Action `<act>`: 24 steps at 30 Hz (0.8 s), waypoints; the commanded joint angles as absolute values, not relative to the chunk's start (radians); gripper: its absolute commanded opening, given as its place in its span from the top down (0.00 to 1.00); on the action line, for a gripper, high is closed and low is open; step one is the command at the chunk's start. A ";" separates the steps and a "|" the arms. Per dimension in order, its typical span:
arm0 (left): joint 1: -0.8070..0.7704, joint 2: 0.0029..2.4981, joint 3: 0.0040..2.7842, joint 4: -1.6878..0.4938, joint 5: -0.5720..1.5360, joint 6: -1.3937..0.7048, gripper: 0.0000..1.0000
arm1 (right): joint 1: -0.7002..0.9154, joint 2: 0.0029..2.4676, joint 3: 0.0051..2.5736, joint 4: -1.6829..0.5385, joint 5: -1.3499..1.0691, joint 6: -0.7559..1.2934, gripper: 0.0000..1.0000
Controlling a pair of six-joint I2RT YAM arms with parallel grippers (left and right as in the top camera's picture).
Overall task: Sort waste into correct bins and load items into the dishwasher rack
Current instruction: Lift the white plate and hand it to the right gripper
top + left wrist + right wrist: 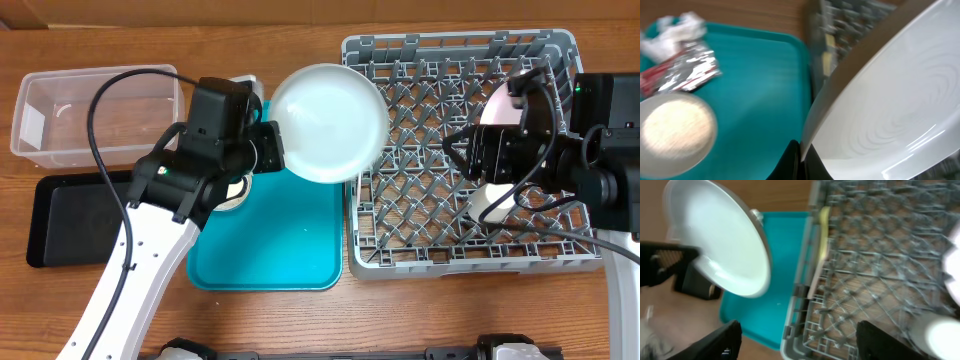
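1. The grey plate (328,122) is held up off the table, tilted, at the left wall of the rack (455,47); from overhead its edge overlaps that wall near the rack's far left corner.
2. The left gripper (274,152) is closed onto the grey plate's rim, on the side turned away from the rack. In the left wrist view the fingers (790,162) are seen pinched on that rim.
3. The right gripper (797,327) is spread wide with nothing between its fingers, and is held over the inside of the rack.
4. A pink plate (500,108) is seen in the right half of the rack, partly hidden by the right arm. A cup (492,205) is set in the rack nearer its front wall.
5. A yellow utensil (822,230) is seen along the rack's left wall. Whether it is inside or on the rim cannot be told.
6. A teal tray (265,250) is placed just left of the rack. At its end away from the rack, a foil wrapper (685,72), a tissue (675,30) and a bowl (675,130) with a blurred, grainy white filling are gathered.
7. A clear tub (95,115) and a black tray (75,215) are set further left of the rack, beyond the teal tray.
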State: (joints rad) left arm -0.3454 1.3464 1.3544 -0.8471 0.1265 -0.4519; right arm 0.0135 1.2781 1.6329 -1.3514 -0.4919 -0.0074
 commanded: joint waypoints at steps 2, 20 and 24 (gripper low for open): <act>-0.348 1.285 1.362 -0.833 0.453 -0.135 0.96 | 0.013 1.286 1.640 -1.341 -0.676 -0.192 0.24; -0.394 1.239 1.364 -0.758 0.501 -0.108 0.96 | 0.130 1.343 1.640 -1.336 -0.595 -0.220 0.45; -0.393 1.221 1.365 -0.817 0.369 -0.113 0.96 | 0.096 1.339 1.645 -1.307 -0.414 -0.077 0.40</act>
State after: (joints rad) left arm -0.3870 1.2572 1.3544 -0.7929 0.4995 -0.1215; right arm 0.1192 1.3521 1.6329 -1.3186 -0.5838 -0.2024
